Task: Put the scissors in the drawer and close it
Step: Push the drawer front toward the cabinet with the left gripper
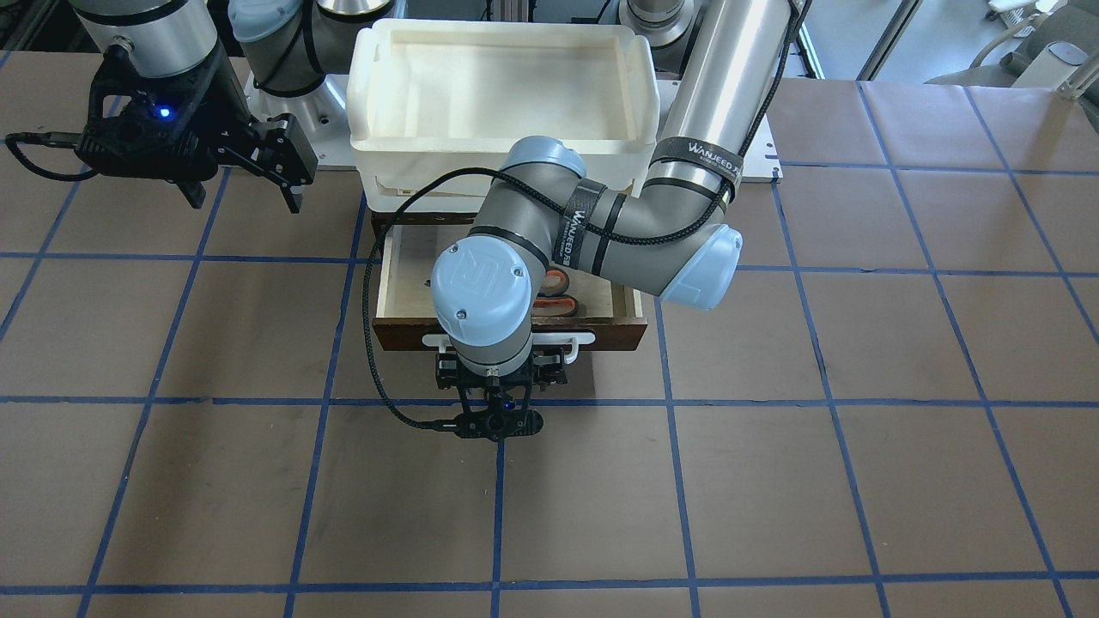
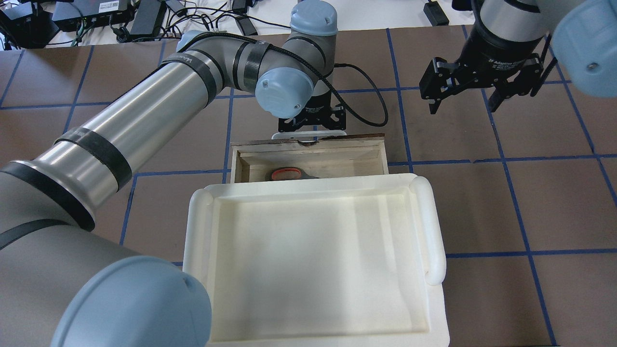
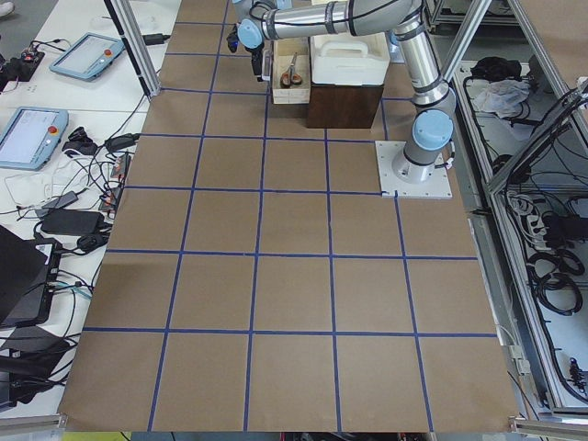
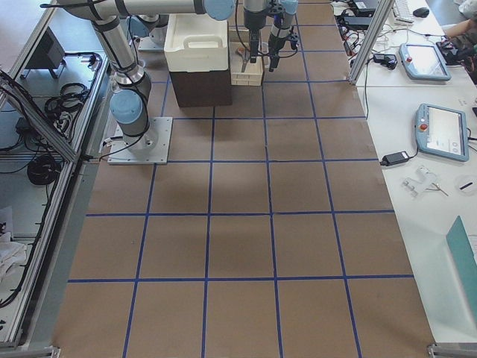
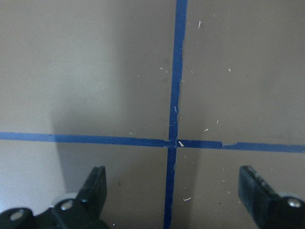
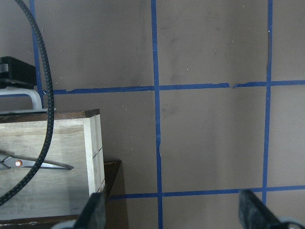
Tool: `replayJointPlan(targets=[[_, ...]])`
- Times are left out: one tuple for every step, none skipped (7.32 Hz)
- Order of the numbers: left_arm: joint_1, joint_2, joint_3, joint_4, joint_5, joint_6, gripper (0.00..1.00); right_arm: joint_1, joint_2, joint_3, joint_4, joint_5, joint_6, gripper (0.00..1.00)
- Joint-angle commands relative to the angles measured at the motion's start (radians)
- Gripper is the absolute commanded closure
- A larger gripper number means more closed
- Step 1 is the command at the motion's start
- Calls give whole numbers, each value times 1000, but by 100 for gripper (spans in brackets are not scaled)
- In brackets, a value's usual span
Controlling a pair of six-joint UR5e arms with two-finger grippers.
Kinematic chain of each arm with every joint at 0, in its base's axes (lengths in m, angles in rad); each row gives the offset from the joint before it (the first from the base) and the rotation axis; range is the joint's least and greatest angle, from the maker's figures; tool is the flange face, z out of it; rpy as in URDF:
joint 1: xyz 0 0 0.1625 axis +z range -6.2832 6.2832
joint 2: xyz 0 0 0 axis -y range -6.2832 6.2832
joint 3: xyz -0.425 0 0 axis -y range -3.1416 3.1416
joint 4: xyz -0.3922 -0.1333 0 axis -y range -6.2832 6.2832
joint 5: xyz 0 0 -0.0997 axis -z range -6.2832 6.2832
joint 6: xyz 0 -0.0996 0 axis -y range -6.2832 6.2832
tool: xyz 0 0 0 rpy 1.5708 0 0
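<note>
Scissors (image 2: 287, 174) in drawer (image 2: 356, 140), apart from left fingers (image 5: 95, 187)

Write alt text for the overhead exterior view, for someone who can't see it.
Scissors lie in the open wooden drawer, partly hidden by a white plastic bin. The left gripper stands just beyond the drawer's white handle; the right gripper hovers open off to the side.

By the middle of the table (image 1: 773, 481)'s robot-side edge: the drawer (image 1: 610, 333), under the bin (image 2: 432, 226). Holds the scissors (image 2: 288, 173) inside. Just beyond its handle (image 1: 580, 338), operators' side: the left end effector (image 2: 313, 125). Well apart, toward the right end: the right end effector (image 2: 462, 103).
</note>
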Motion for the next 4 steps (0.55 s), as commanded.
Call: replayJointPlan(targets=[[-9, 29, -34, -26, 1, -1, 0, -4, 2, 0, 0, -4, -1, 0], [-10, 35, -37, -48, 2, -1, 0, -10, 0, 0, 0, -12, -1, 0], [-15, 47, -43, -65, -1, -1, 0, -11, 2, 0, -8, -10, -4, 0], [-21, 63, -63, -67, -1, -1, 0, -11, 2, 0, -14, -10, -4, 0]])
